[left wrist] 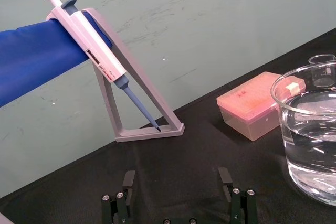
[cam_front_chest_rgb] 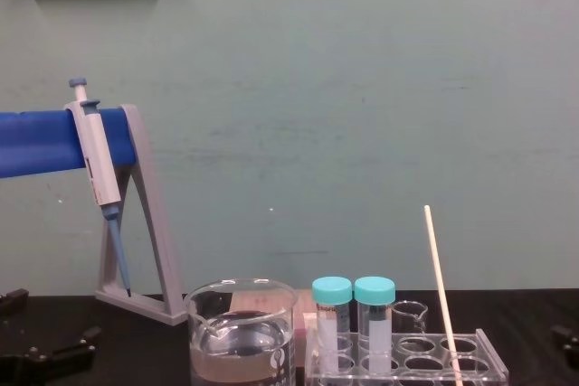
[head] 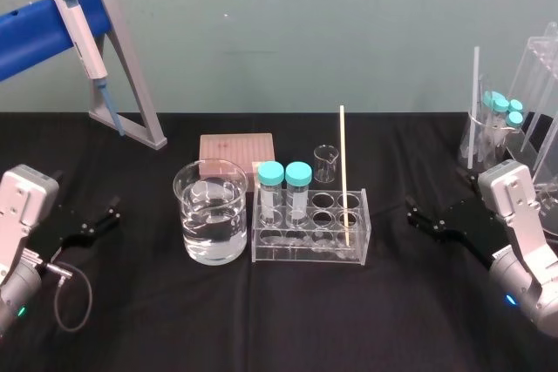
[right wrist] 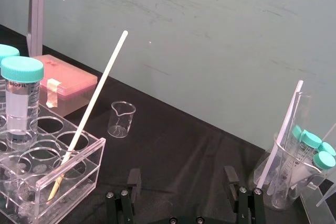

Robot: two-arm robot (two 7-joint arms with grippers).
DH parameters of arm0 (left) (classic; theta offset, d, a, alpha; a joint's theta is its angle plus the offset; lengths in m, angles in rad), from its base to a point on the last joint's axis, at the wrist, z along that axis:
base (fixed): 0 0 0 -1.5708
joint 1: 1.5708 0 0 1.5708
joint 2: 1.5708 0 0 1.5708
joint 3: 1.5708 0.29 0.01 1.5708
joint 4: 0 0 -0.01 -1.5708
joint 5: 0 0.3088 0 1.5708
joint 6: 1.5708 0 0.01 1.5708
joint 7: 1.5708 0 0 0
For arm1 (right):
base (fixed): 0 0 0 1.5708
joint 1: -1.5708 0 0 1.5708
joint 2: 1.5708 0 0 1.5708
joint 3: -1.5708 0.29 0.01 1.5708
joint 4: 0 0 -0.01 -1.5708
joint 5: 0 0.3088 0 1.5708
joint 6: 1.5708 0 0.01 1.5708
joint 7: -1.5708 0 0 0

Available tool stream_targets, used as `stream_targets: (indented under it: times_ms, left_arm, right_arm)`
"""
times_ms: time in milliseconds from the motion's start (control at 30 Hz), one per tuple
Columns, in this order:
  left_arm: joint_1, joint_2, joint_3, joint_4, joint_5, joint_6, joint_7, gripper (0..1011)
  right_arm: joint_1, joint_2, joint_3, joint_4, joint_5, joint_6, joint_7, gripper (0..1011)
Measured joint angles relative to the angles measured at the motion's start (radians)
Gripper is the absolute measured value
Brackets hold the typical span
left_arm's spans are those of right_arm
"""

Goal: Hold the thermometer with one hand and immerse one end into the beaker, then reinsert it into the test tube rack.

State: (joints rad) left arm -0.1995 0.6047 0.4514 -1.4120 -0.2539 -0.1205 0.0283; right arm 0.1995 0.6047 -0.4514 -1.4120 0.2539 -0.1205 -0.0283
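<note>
First, at the near left, the left gripper (head: 112, 213) sits low over the black counter (head: 279, 328). Its 2 fingers (left wrist: 128, 179) are spread apart, holding nothing and aimed right. Next comes the beaker (head: 196, 215), part full of clear liquid, just beside the left end of the test tube rack (head: 305, 252). 2 capped tubes (head: 272, 187) fill the rack's left columns. The thermometer (head: 343, 172) stands in the rack's right end column. Its long axis is near vertical, with the top leaning slightly left in the chest view, and its upper length rises free, well above the tube caps. Farther right, the right gripper (head: 417, 217) hovers at about rack height, its fingers (right wrist: 229, 177) likewise released and empty, pointing left at the rack.

So the rod lies straight left of the right fingers with bare counter between them, whereas the left gripper would have to pass the beaker and tubes. I judge the right arm the nearer. A grasp likely wants those fingers raised to the free shaft above the rack and closed across it from the side. A straight lift would then clear the hole before the carry left to the beaker.
</note>
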Motion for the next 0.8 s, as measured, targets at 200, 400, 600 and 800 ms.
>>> stream_targets:
  times_ms: [200,400,600,800]
  left_arm:
    - [0.0,0.0,0.0,0.0,0.0,0.0,0.0,1004]
    - [0.0,0.0,0.0,0.0,0.0,0.0,0.0,1004]
    - [0.0,0.0,0.0,0.0,0.0,0.0,0.0,1004]
    - [0.0,0.0,0.0,0.0,0.0,0.0,0.0,1004]
  right_arm:
    - [0.0,0.0,0.0,0.0,0.0,0.0,0.0,1002]
    - [-0.001,0.0,0.015,-0.027,0.011,0.024,0.014,1003]
    - [-0.046,0.029,0.066,-0.155,0.073,0.121,0.049,1003]
    - [-0.102,0.051,0.167,-0.285,0.245,0.265,0.117,1003]
